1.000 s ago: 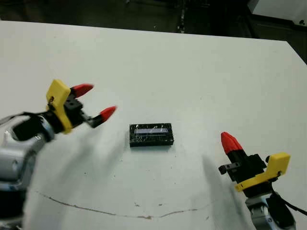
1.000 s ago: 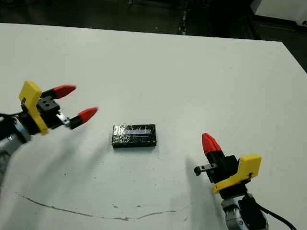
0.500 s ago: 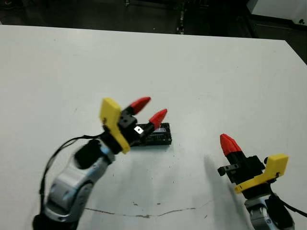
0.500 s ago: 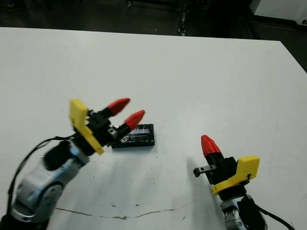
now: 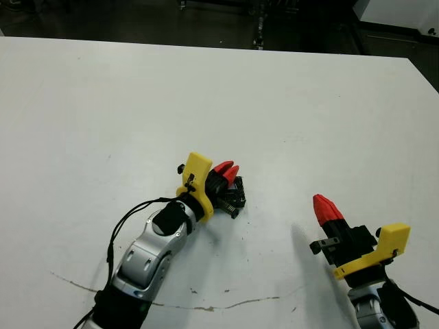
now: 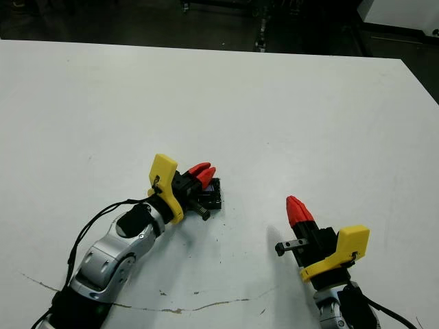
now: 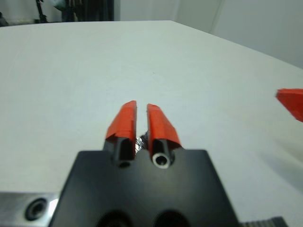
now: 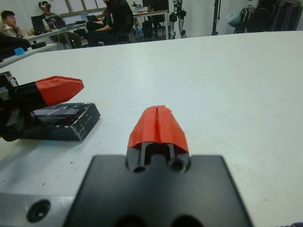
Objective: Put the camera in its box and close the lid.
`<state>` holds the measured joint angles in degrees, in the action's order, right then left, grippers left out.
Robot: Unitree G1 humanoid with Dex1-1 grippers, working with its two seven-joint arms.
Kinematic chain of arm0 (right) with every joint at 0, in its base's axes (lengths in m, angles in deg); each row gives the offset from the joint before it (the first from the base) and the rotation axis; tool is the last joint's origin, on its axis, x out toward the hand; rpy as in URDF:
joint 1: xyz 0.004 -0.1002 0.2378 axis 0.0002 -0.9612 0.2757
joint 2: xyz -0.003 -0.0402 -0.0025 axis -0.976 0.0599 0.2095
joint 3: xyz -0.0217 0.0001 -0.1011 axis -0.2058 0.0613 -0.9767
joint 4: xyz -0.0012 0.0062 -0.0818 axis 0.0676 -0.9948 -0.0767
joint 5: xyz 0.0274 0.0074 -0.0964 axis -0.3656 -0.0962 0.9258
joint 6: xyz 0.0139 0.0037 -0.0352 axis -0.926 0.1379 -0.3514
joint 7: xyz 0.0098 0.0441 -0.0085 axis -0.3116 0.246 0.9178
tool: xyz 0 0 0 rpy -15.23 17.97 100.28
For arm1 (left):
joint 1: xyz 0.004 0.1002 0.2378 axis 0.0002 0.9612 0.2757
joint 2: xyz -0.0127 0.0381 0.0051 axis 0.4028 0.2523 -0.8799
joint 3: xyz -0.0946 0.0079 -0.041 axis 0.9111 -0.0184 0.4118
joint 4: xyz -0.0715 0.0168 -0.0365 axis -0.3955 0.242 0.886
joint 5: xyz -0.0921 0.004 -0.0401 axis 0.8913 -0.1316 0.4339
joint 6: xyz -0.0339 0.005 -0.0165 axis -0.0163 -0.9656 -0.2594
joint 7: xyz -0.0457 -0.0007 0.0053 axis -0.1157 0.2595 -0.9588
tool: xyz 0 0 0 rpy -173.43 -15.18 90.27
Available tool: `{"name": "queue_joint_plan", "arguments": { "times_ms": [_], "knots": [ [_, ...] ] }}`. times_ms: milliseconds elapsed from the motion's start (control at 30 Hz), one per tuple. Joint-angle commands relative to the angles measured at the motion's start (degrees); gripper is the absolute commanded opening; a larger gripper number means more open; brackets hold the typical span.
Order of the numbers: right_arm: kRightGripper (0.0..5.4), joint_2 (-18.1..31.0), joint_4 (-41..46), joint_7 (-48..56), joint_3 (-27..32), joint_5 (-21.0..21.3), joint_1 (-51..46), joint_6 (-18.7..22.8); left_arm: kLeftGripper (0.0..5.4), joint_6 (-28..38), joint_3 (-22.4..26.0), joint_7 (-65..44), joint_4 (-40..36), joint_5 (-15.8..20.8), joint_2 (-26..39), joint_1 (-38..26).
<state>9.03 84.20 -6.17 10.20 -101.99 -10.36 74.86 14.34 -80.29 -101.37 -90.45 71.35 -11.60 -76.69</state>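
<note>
Centrally on the white counter [image 5: 309, 103]: one lid [image 8: 64, 113], black with silvery crinkled patches and a pale strip on top, lying flat.

- Box: not separable from the lid in any view. Judged to sit beneath it.
- Camera: not visible anywhere on the counter. Judged to be shut away under the lid, though this cannot be confirmed.
- Long axis of the lid: largely covered in the head views. From the right wrist view it appears to run side to side across the counter.

Left end effector [image 5: 226, 169]:
- Position: directly over the lid, with the arm reaching in from the near-left. Only the lid's right end shows past it.
- Fingers: drawn narrow, with a bare slit between the red tips. A scrap of crinkled silver shows low in that slit in the left wrist view.
- Contact: whether the tips press on the lid or pinch part of it cannot be told.

Right end effector [image 5: 326, 203]:
- Position: near-right of the lid and well apart from it, with the lid lying off to its left.
- Fingers: closed tip to tip and holding nothing.

Governing relation: the left arm is plainly the nearer, as it is on the lid itself. Any seating or pressing of the lid would be judged to fall to it.

Stage, as a judgement: lid on and closing near complete. The risk is that the lid shifts or lifts if the tips have caught it.

Also noted:
- thin dark scratch [image 5: 206, 308] along the near counter
- seated people [image 8: 113, 14] beyond the far edge
</note>
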Motion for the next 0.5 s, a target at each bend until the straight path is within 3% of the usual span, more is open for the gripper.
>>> {"name": "queue_joint_plan", "arguments": {
  "times_ms": [33, 500],
  "knots": [
    [0.00, 0.2, -0.2, 0.0, 0.3, -0.2, -0.3, -0.1, 0.01, 0.7, -1.0, -0.2, 3.8, -1.4, 0.0, 3.1],
    [0.00, 0.2, 0.1, -0.5, 0.2, -0.1, -0.4, 0.6, 0.01, -1.6, -2.5, -2.2, 0.2, -1.0, 1.2, 9.7]
  ]
}}
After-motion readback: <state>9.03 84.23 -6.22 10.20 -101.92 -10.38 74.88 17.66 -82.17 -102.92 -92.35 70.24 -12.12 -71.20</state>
